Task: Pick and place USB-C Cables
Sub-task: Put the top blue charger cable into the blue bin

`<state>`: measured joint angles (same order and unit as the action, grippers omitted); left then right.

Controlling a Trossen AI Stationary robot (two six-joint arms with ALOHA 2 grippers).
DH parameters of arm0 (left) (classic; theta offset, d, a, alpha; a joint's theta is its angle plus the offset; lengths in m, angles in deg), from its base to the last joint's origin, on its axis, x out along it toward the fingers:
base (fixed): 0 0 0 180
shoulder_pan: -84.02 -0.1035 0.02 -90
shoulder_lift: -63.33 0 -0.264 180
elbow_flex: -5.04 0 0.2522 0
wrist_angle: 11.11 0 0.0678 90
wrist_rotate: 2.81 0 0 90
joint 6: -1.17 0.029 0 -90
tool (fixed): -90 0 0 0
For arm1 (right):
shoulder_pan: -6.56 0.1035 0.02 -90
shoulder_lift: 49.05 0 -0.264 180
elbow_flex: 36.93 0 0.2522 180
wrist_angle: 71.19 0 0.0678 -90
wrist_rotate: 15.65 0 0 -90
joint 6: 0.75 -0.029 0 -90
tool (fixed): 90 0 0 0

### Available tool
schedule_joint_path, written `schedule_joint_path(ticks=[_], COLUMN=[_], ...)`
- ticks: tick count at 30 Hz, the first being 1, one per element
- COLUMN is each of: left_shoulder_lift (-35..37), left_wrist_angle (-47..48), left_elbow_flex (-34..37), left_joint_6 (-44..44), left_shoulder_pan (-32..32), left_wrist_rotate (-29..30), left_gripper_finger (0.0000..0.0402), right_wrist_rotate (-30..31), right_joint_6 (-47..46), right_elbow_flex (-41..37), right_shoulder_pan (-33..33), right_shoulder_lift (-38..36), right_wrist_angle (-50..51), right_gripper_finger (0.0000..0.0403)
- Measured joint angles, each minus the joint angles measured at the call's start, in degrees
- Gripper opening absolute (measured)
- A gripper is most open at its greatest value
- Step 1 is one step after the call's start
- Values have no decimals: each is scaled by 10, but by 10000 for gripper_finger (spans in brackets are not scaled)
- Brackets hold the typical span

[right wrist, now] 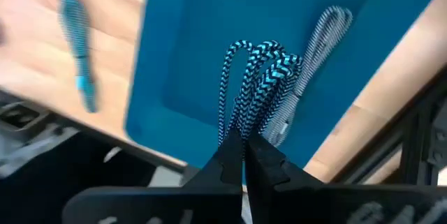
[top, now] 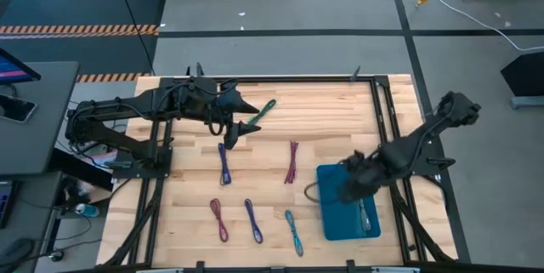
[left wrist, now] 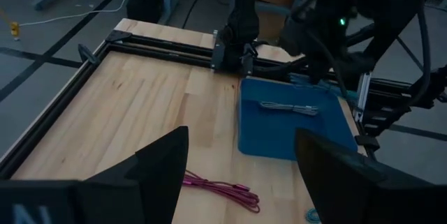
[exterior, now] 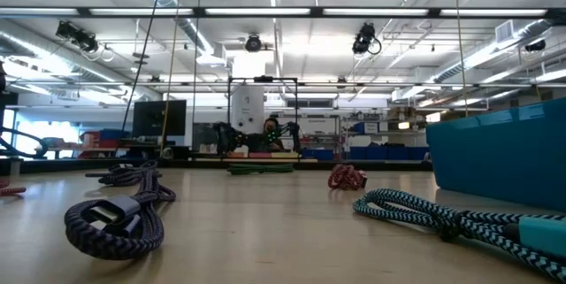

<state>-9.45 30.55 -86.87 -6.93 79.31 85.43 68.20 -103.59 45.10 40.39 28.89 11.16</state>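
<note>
My right gripper hovers above the blue bin, shut on a teal-and-black braided cable. A grey cable lies on the bin's floor. My left gripper is open over the far left of the table, between the green cable and a blue-purple cable, and touches nothing. Flat on the wood lie a maroon cable, a purple cable, a blue cable and a teal cable. My right gripper pinches the teal-and-black cable bundle at one end between its two fingertips, several strands together. The fingers slant down from the table's far right. The looped strands fan out beyond the tips, lifted clear above the bin's floor.
Black frame rails run along the table's edges and beside the bin. The left arm's base stands at the left edge and the right arm reaches in from the right. Bare wood lies in the far middle.
</note>
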Motion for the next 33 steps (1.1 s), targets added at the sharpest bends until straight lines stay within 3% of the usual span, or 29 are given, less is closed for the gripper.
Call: schedule_joint_path(ticks=[6, 16, 33], left_shoulder_lift=[0, 0, 0], left_wrist_angle=[0, 4, 5], left_elbow_flex=[0, 0, 0], left_joint_6=[13, 13, 1], left_shoulder_pan=[0, 0, 0], left_wrist_rotate=[0, 0, 0], left_gripper_finger=[266, 266, 266], right_wrist_rotate=[10, 2, -21], right_joint_6=[-17, 38, 9], right_elbow_flex=[0, -8, -174], right_shoulder_pan=[24, 26, 26], right_shoulder_lift=[60, 128, 120], right_wrist_angle=[9, 12, -173], right_gripper_finger=[2, 2, 2])
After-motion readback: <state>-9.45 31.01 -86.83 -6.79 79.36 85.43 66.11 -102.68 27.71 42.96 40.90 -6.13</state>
